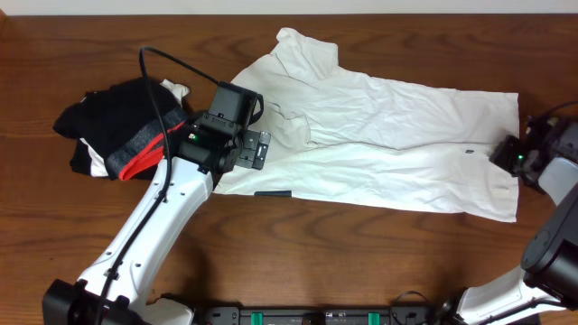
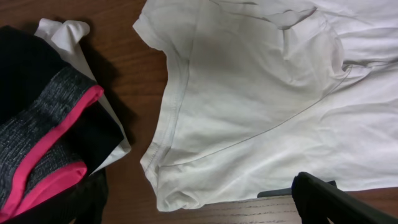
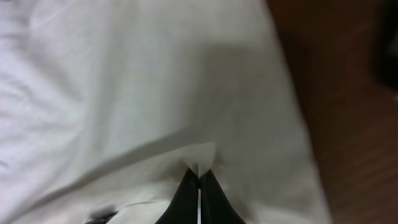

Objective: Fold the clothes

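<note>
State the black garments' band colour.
Speckled grey knit band, edged pink-red; clearest in left wrist view.

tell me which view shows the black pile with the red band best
Overhead: the whole black pile lies in view, left of the white T-shirt. The left wrist shows it closer but cut off at the frame edge. The right wrist shows shirt and table, no pile.

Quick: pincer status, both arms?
Left pincer: open, holding nothing.
Right pincer: closed, pinching the white T-shirt at its edge.
</note>
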